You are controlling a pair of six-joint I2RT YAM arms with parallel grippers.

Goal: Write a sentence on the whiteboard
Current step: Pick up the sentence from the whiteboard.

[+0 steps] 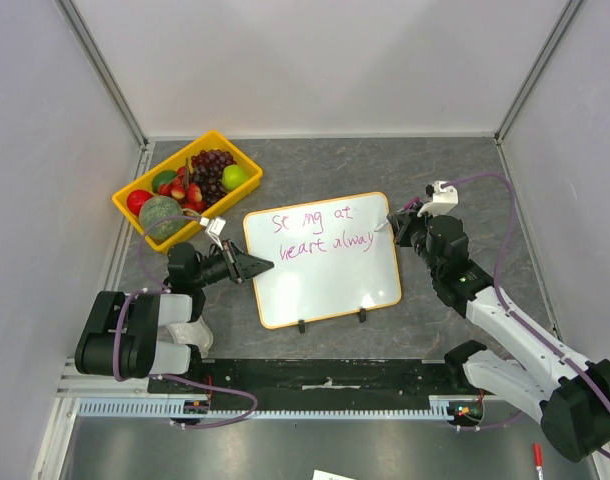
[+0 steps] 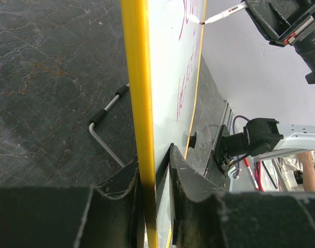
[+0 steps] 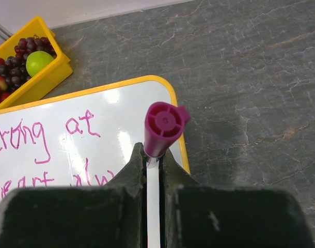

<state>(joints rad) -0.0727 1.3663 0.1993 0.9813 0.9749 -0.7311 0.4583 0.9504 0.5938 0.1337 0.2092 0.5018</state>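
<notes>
The whiteboard (image 1: 330,285), white with an orange-yellow frame, stands propped at a slant on the grey table. The magenta sentence (image 1: 320,230) reads about "S..ng at / heart alway". My left gripper (image 1: 261,266) is shut on the board's left edge. In the left wrist view the jaws (image 2: 156,170) clamp the yellow frame (image 2: 137,77). My right gripper (image 1: 395,228) is shut on a white marker (image 3: 153,206) with a magenta cap on its back end. The marker tip (image 2: 201,22) touches the board at the end of the second line. The right wrist view shows the words (image 3: 28,137) on the board (image 3: 116,103).
A yellow fruit tray (image 1: 247,160) with grapes, apples and strawberries stands at the back left, also in the right wrist view (image 3: 51,77). Two black clip feet (image 1: 301,325) sit on the board's near edge. A wire stand (image 2: 103,116) shows behind it. A red pen (image 1: 537,455) lies bottom right.
</notes>
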